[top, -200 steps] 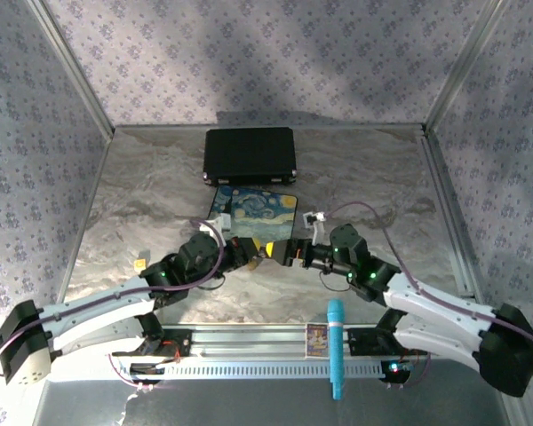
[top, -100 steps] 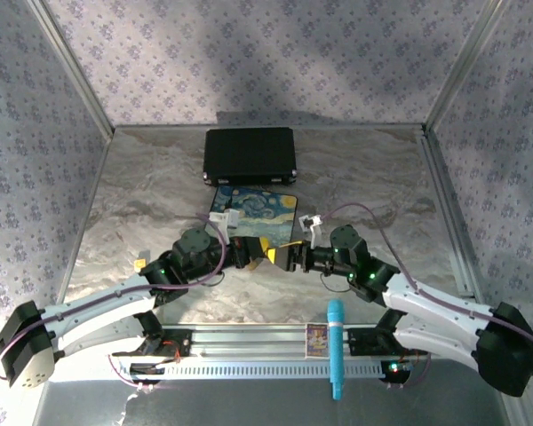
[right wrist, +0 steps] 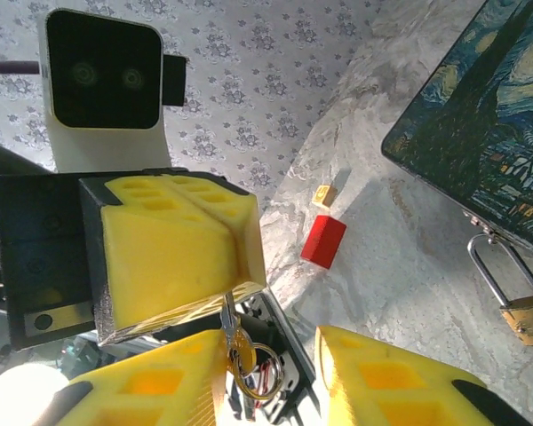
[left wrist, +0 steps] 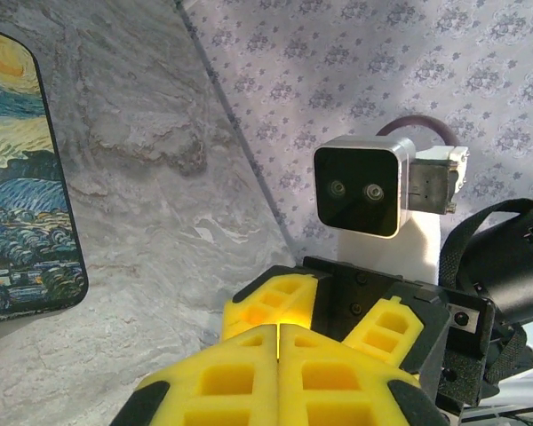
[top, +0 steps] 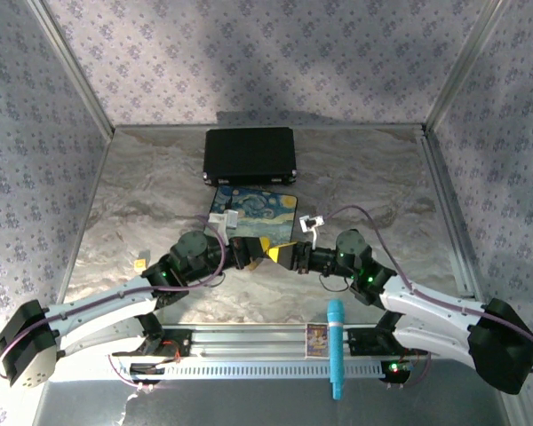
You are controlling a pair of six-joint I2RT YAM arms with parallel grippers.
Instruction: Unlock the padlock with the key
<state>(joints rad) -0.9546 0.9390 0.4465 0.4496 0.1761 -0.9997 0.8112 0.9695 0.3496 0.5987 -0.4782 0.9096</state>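
We see the key (right wrist: 227, 321) pinched between the yellow pads of the left gripper (right wrist: 234, 266), which are pressed together, and a small golden ring is attached to the key. The right gripper (left wrist: 331, 312) faces it very near, with its fingers partly open and closing, the key and its ring between them. The padlock (right wrist: 526, 318) lies on the marbled table (right wrist: 400, 266), its shackle at the edge of the painted box (right wrist: 480, 115). A small red block (right wrist: 323, 240) and a tiny yellow cube (right wrist: 321, 196) lie farther off, close to the wall.
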